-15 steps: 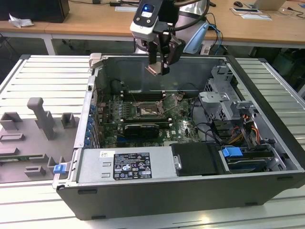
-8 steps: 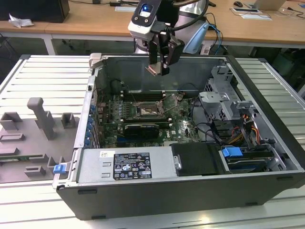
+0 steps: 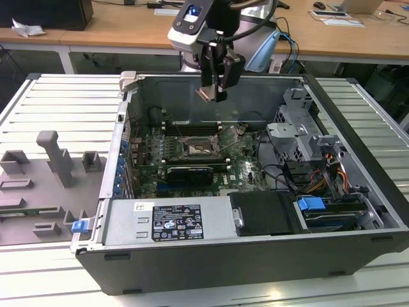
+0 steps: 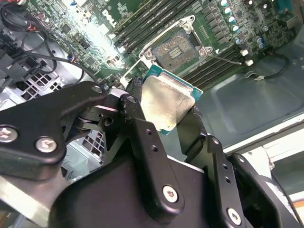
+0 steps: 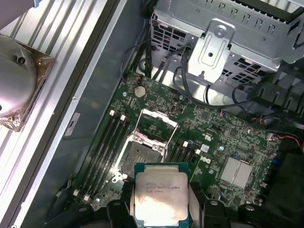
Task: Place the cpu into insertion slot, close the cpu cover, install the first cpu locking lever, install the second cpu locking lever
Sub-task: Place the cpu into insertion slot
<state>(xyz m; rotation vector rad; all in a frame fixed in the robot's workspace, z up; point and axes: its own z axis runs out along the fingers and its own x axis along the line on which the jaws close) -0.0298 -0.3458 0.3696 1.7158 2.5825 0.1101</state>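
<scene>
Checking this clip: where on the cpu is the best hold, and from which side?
By two opposite edges, as the gripper pinches it now. The cpu is a thin flat square, so only its edges give purchase. Coming from above, away from the slot, likely keeps the grip clear of its rim.

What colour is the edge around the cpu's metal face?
The cpu has a teal-green edge, clearest in the second wrist view.

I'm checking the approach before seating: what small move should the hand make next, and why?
Probably lower it toward the insertion slot with the cpu level: the hand grips the cpu well above the open case, and the slot looks uncovered.
</scene>
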